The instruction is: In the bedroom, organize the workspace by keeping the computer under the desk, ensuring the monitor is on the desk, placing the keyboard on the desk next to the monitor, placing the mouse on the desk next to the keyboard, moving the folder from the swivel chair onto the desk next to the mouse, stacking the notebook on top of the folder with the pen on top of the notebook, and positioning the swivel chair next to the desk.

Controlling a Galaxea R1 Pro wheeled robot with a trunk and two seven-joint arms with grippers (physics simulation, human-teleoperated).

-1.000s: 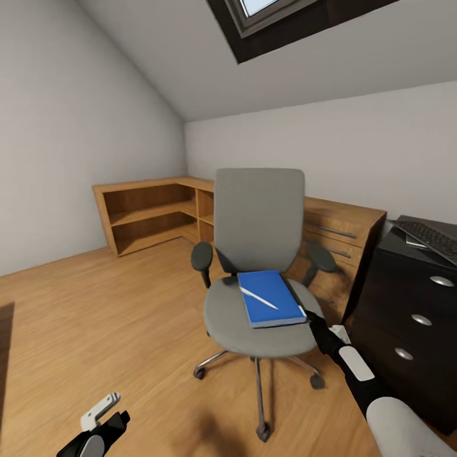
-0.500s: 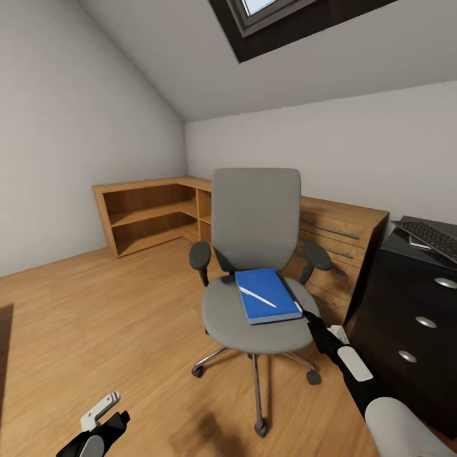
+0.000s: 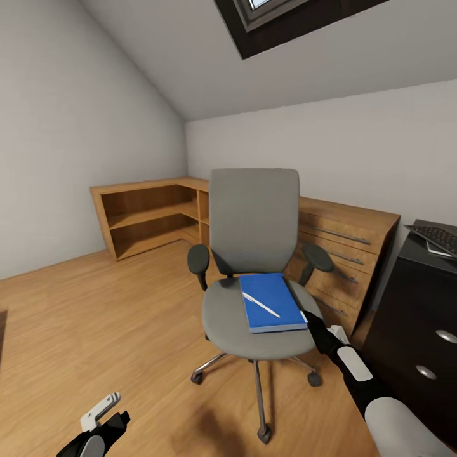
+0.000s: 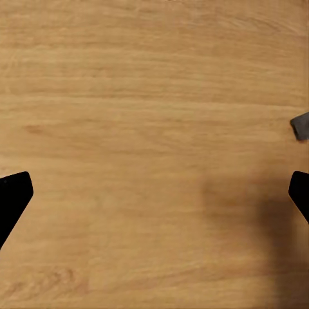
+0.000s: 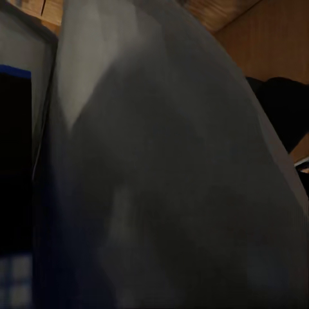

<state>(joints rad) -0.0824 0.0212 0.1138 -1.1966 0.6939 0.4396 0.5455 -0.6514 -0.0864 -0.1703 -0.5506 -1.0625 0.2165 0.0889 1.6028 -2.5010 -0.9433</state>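
The right gripper (image 3: pixel 307 317) sits at the near right corner of the folder (image 3: pixel 273 302), touching or almost touching the seat edge; whether its fingers are apart or together cannot be told, as the right wrist view is a dim grey blur of chair (image 5: pixel 167 180) with a sliver of blue at one side. The left gripper (image 3: pixel 101 409) hangs low over the floor (image 4: pixel 154 96), its fingers spread wide — black tips at either edge of the left wrist view.

The folder lies flat on the chair (image 3: pixel 254 254) seat, the pen (image 3: pixel 261 304) slantwise on top. Behind the chair runs a wood dresser (image 3: pixel 343 247); to the right a black drawer unit (image 3: pixel 419 317) carries the keyboard (image 3: pixel 441 238).
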